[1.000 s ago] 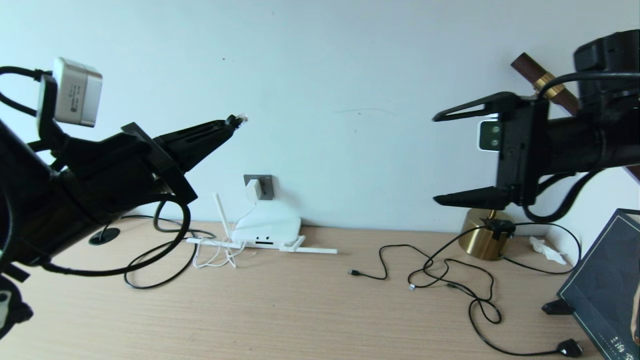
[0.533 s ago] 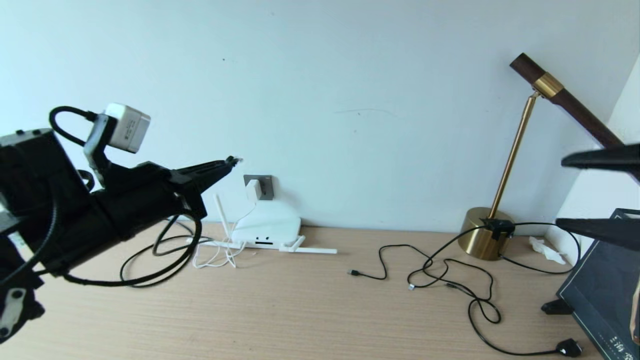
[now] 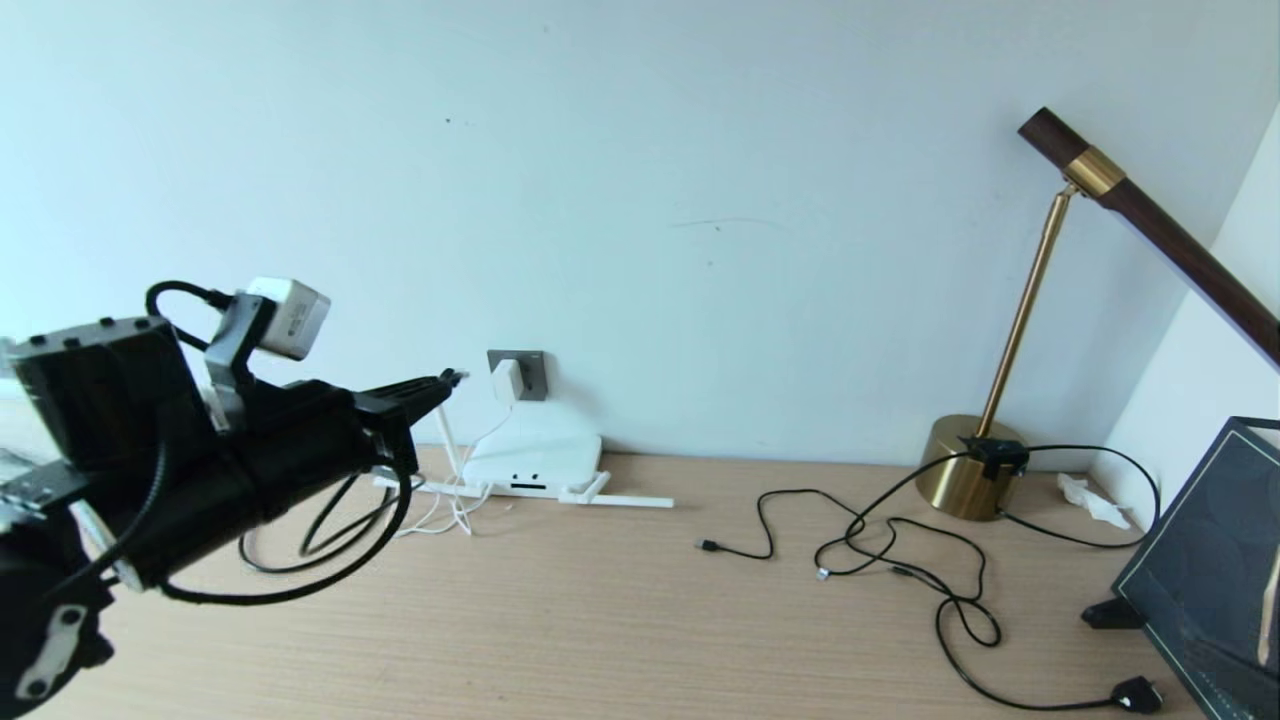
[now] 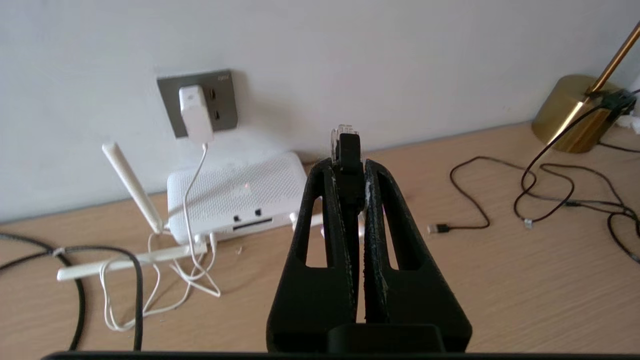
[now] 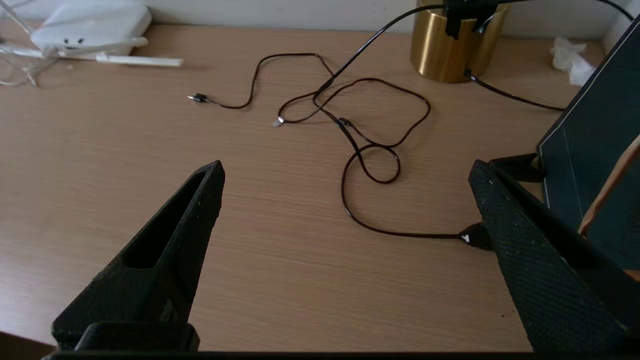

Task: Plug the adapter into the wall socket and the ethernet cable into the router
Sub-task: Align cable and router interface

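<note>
We see a white router (image 3: 533, 452), a dark grey wall socket (image 3: 529, 372), a brass-gold lamp base (image 3: 966, 468) and a pale wood-grain table (image 3: 600, 620).

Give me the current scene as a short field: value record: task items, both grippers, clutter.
adapter: white, plugged into the wall socket, thin white cord hanging to the desk
router: on the desk below the socket, port side facing out, no black cable in it
ethernet cable: clear clip tip sticks out past the fingertips
left gripper: shut on the ethernet cable, in the air, pointing toward the wall
right gripper: open, empty, above the desk
clutter: thin black cables, brass lamp
</note>
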